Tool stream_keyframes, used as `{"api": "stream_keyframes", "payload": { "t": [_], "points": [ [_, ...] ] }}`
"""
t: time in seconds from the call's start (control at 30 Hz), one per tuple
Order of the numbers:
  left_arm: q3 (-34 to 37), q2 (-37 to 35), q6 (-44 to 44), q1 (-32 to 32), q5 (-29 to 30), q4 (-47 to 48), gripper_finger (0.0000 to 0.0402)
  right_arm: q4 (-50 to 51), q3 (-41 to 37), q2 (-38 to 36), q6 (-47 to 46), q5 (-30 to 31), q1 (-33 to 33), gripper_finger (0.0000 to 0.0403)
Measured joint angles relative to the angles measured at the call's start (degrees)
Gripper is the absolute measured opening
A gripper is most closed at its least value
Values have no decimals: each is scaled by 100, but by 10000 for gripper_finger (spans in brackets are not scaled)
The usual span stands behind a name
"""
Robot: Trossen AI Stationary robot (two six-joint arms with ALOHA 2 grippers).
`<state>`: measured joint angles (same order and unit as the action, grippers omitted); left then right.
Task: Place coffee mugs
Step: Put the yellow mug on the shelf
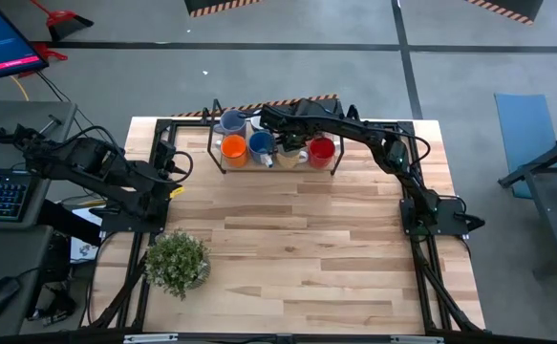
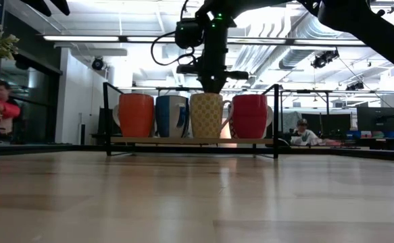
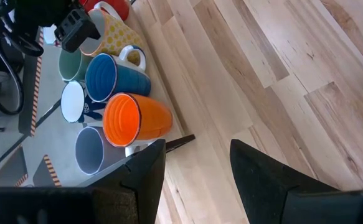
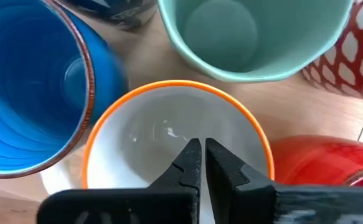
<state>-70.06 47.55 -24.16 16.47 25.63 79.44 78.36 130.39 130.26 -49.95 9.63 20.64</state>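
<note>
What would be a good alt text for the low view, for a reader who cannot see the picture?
Seen level across a wooden table, the right gripper hangs just above a yellow patterned mug on a low rack. The mug stands in a row between a blue mug and a red mug, with an orange mug at the left end.

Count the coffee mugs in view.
8. Front row: orange, blue, yellow patterned, red. Back row: grey-blue, white patterned, green, red-and-white patterned. Others may be hidden.
</note>
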Motion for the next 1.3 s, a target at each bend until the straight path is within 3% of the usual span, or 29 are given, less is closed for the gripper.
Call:
{"api": "stream_keyframes", "payload": {
  "t": [0.7, 1.3],
  "points": [
    [0, 0, 36, -1, 0, -1, 168, -69, -7, 232, 35, -112, -39, 2],
    [0, 1, 151, -1, 1, 0, 168, 102, -5, 262, -9, 144, -41, 2]
  ]
}}
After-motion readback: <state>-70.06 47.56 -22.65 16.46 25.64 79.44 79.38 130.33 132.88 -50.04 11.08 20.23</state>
